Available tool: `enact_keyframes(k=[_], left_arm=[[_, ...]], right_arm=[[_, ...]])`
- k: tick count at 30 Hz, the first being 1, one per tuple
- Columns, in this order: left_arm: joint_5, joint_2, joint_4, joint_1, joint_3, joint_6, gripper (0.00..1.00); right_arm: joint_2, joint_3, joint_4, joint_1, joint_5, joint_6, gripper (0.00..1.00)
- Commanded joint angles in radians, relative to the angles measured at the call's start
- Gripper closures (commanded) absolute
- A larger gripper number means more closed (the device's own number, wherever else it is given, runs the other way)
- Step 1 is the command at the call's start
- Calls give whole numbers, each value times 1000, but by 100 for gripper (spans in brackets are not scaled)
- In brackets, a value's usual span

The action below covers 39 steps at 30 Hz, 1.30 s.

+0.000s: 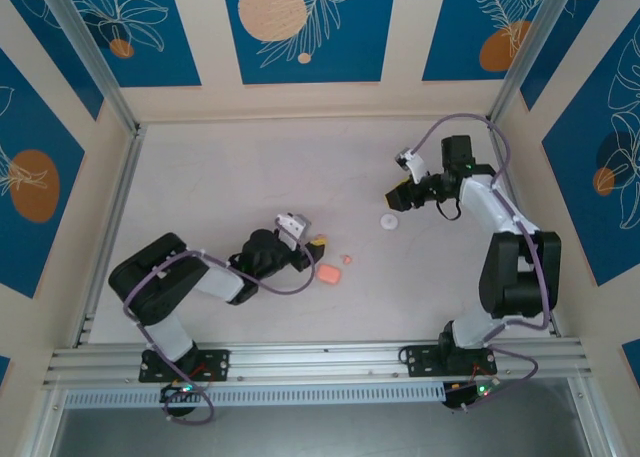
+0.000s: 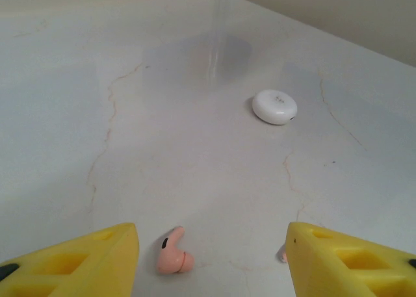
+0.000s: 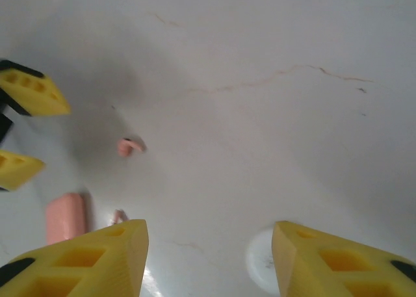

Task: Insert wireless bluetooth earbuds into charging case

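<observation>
The left arm folds at the elbow and reaches right with its wrist low. The left gripper points right, jaws apart and gripping nothing, its yellow fingers spread wide in the wrist view. The right arm stands up from its base and bends left. The right gripper points left, jaws likewise parted and empty.

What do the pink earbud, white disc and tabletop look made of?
Earbud: salmon-pink, smooth, probably moulded plastic; soft sheen.
White disc: likely hard plastic, glossy; bright highlight on top.
Tabletop: pale with thin brown veins, faintly reflective; marble-look stone or laminate, cannot tell which.
</observation>
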Motion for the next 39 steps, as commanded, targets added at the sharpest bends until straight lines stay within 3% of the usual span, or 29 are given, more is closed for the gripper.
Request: enact_keyframes(k=[1,7,13,16,26,39], left_arm=[[-30,-91,-414,-23,115,-73,39],[-53,-129,-1036,-48,364,-181,37],[-45,-49,-1459,-109,606,-248,35],[-68,-6,-1595,-146,701,-279,35],[-88,144,-1877,-169,943,-351,35],[-58,313,-1930,-179,1082,-348,29]], right_arm=[[-89,-80,155,-6,-105,198,45],[-242,-221,313,-6,-146,462,42],[-355,-309,365,-8,-70,691,36],[-390,-337,354,-9,-61,756,35],[-520,-444,357,-9,-17,832,27],[-584,-506,349,-8,0,847,23]])
